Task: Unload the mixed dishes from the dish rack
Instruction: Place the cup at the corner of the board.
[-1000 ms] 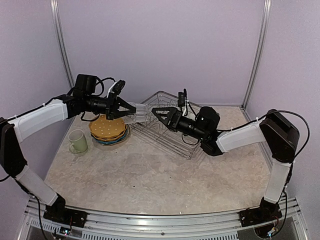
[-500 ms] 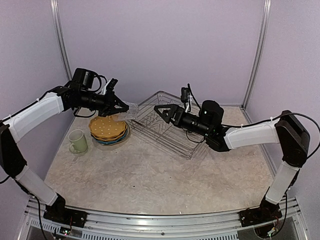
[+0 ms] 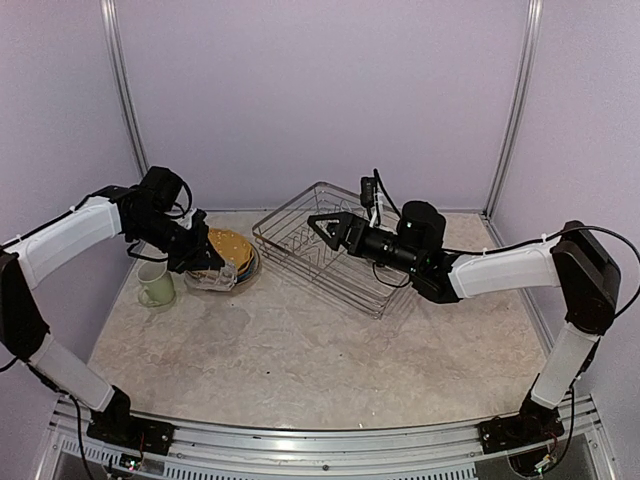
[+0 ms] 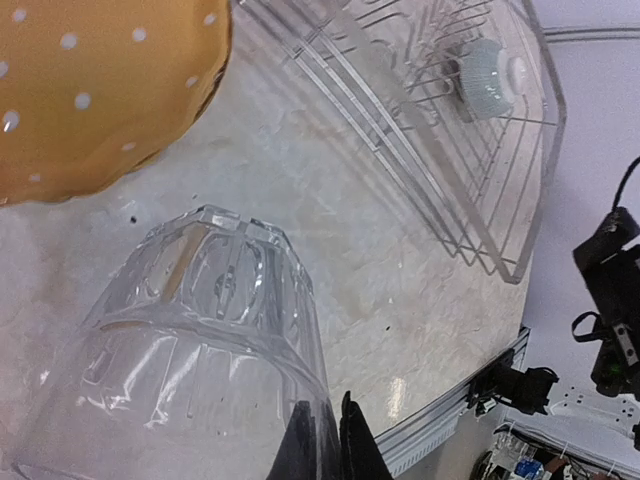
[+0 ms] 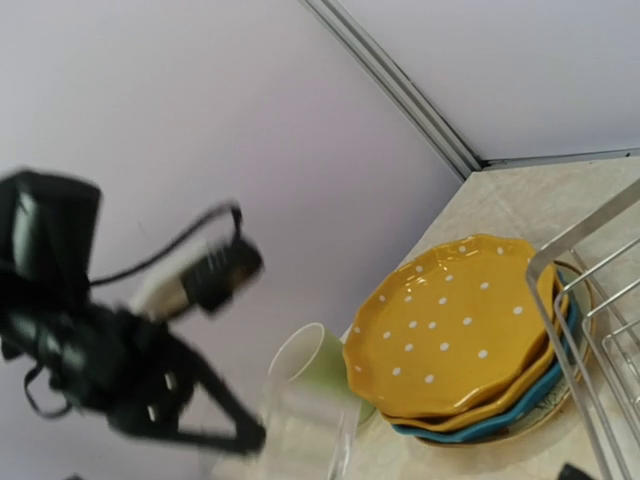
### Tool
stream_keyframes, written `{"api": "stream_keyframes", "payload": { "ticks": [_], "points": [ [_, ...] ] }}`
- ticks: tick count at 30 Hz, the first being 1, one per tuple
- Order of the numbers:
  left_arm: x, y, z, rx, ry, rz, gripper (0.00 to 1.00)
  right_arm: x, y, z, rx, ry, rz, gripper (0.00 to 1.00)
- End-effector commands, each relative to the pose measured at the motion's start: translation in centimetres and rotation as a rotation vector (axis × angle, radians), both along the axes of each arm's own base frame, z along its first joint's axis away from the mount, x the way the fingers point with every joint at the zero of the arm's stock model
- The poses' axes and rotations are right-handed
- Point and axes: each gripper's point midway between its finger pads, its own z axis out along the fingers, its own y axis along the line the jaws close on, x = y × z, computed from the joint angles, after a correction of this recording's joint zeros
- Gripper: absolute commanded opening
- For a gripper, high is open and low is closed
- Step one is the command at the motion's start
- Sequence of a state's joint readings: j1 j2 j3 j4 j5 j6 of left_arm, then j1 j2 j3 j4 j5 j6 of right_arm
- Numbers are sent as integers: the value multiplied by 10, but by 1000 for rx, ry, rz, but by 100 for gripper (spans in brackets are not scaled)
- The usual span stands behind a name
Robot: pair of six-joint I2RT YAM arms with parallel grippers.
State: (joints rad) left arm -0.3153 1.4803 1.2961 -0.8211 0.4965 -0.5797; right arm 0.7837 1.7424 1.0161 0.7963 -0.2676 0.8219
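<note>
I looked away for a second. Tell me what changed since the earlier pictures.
The left pincer, shut on the clear glass, carried it left from the dish rack and down toward the table, beside the plate stack and near the pale green mug. The right arm barely moved, with the right pincer open over the rack throughout. Mug, plates and rack stayed put.

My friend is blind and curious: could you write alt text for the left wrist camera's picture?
A clear glass, pinched at its wall by the left gripper, fills the foreground above a marbled table. An orange dotted plate sits upper left; the wire dish rack, holding a small light-blue bowl, lies upper right.
</note>
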Motion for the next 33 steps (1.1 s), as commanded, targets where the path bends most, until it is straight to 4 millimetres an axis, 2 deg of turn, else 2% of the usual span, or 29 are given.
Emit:
{"api": "stream_keyframes", "payload": {
  "ticks": [1,7,10,18,24,29,33],
  "points": [
    [-34,31,-21,140,92,93,0,1,-7,8,-9,-26,-9,100],
    [-67,87,-55,374,216,309,0,1,-11,8,-14,-33,-21,100],
    [-81,102,-69,416,269,387,0,0,-13,7,-13,-31,-23,100],
    [-100,154,-93,577,415,652,0,0,-15,5,-9,-19,-27,100],
    [-97,160,-112,520,455,711,0,1,-15,2,-14,-14,-31,100],
    [-89,169,-117,545,429,750,8,2,-15,0,-18,-12,-33,100],
    [-83,168,-120,536,432,758,11,2,-13,-1,-18,-10,-26,100]
  ]
}}
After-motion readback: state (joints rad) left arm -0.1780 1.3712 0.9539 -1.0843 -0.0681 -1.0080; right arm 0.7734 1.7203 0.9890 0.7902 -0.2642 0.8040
